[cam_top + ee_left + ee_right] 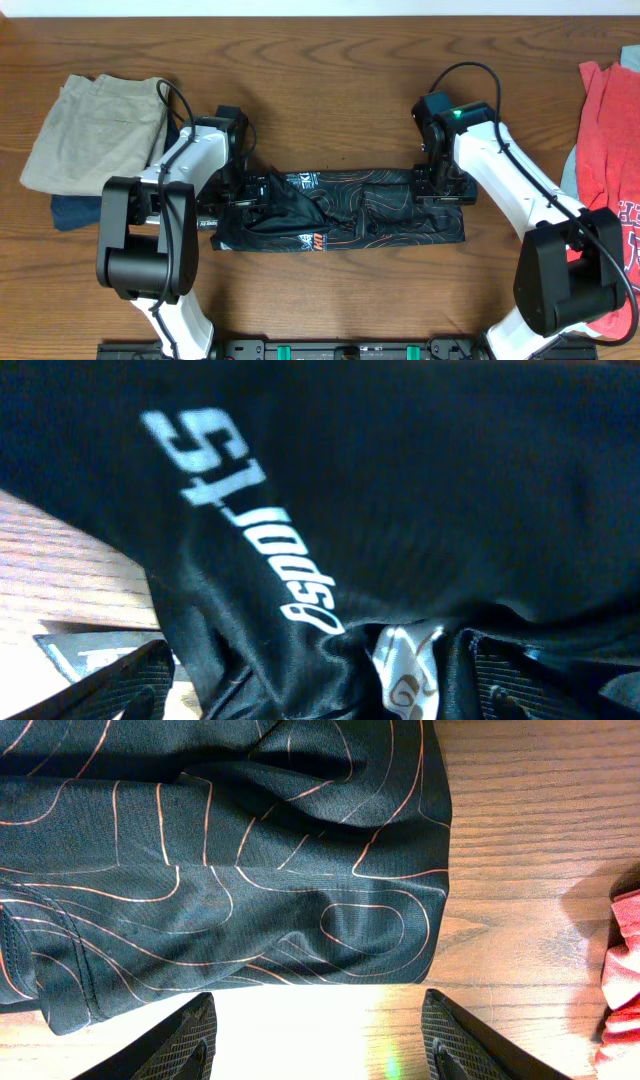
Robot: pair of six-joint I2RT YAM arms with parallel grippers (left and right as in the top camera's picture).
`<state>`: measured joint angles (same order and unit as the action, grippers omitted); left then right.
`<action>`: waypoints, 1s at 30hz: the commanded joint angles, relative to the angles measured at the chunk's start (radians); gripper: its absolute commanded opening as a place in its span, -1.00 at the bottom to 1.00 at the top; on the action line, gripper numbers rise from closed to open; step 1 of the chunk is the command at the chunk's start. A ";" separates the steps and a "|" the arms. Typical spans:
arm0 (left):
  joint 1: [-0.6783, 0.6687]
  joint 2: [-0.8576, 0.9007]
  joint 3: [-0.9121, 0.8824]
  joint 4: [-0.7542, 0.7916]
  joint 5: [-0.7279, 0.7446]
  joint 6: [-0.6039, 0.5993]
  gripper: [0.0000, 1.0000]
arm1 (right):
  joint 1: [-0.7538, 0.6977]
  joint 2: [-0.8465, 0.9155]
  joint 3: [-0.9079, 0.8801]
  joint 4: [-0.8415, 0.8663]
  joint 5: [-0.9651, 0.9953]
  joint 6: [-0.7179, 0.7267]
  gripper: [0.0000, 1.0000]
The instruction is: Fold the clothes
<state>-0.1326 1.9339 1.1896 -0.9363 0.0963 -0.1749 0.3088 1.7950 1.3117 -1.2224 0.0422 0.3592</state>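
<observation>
The black jersey point(370, 205) with orange contour lines lies as a long folded strip across the middle of the table. Its left end is bunched up in a raised heap. My left gripper point(238, 195) is at that heap. In the left wrist view its jaws point(315, 685) stand wide apart with black cloth and a white logo patch point(405, 670) between them. My right gripper point(440, 185) is open and empty at the strip's right end. In the right wrist view its fingers point(315, 1040) hover over bare wood just beside the jersey's edge point(250, 900).
Khaki trousers point(95, 130) lie on a navy garment point(75, 210) at the left. A red T-shirt point(610, 130) lies at the right edge and also shows in the right wrist view point(625, 980). The table's front rail runs along the bottom.
</observation>
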 commanded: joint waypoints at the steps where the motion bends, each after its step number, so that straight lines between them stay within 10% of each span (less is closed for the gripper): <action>1: -0.002 0.072 -0.014 0.023 -0.017 0.006 0.68 | -0.007 -0.017 0.008 -0.005 0.015 0.006 0.27; 7: -0.002 0.075 -0.014 0.007 0.001 0.007 -0.70 | -0.030 -0.017 0.008 -0.014 0.050 0.006 0.26; 9: 0.000 0.072 -0.013 -0.001 -0.020 0.006 -0.89 | -0.047 -0.017 0.008 -0.022 0.072 0.006 0.26; 19: 0.080 -0.040 0.163 -0.273 -0.271 -0.148 -0.88 | -0.187 -0.017 0.008 -0.025 0.120 -0.048 0.30; 30: -0.026 -0.295 0.327 -0.398 -0.078 -0.177 -0.88 | -0.310 -0.017 0.008 -0.015 0.119 -0.095 0.36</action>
<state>-0.1009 1.6821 1.4982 -1.3334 -0.0834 -0.3264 0.0147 1.7950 1.3117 -1.2385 0.1444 0.2897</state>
